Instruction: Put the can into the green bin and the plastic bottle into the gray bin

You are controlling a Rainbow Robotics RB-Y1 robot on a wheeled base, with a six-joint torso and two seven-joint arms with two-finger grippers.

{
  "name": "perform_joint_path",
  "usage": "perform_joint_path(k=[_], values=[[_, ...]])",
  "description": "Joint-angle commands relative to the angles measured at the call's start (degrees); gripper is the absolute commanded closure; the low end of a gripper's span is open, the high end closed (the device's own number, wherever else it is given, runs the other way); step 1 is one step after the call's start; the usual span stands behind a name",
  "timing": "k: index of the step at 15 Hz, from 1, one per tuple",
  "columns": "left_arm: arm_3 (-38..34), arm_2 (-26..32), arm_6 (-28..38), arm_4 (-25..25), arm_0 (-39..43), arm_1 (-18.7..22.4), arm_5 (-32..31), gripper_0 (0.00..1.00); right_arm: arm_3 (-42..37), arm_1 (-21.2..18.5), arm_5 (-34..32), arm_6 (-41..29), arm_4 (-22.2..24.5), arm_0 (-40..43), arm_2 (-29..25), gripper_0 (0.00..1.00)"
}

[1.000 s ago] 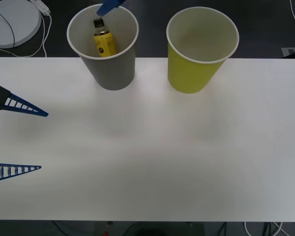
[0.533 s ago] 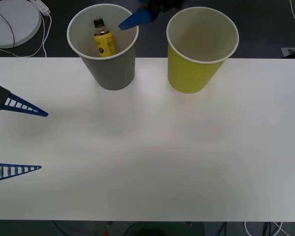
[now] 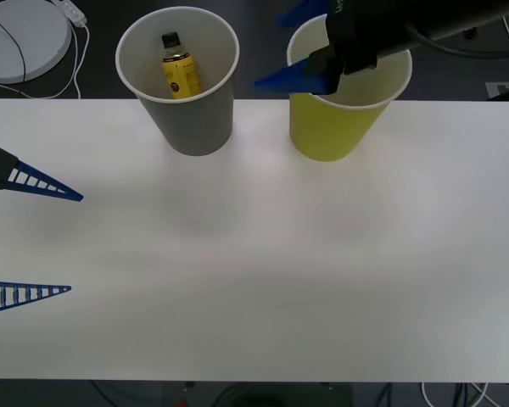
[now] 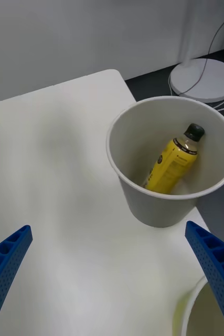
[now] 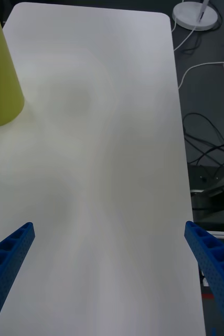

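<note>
Right pincer [image 3: 287, 51]: blue ribbed tapered fingers, black wrist housing.

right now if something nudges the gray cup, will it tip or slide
The gray bin is a tall tapered paper cup with a narrow base, so probably light and tippy. The plastic bottle leaning inside adds off-centre weight, which may steady it slightly. On the smooth white table it could slide first.

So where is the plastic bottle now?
In the front view, the plastic bottle leans inside the gray bin, left of the green bin.
</note>
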Motion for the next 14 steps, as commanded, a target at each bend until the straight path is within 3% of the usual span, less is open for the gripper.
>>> perform_joint_path(k=[1, 10, 14], values=[[0.0, 0.0, 0.0, 0.0, 0.0, 0.0, 0.0, 0.00, -5.8, -2.3, 0.0, 1.8, 0.5, 7.7, -6.0, 0.00], [0.0, 0.0, 0.0, 0.0, 0.0, 0.0, 0.0, 0.00, -16.2, -3.9, 0.0, 18.8, -3.5, 32.4, -23.1, 0.00], [0.0, 0.0, 0.0, 0.0, 0.0, 0.0, 0.0, 0.00, -19.6, -3.9, 0.0, 27.3, -7.8, 43.6, -30.1, 0.00]])
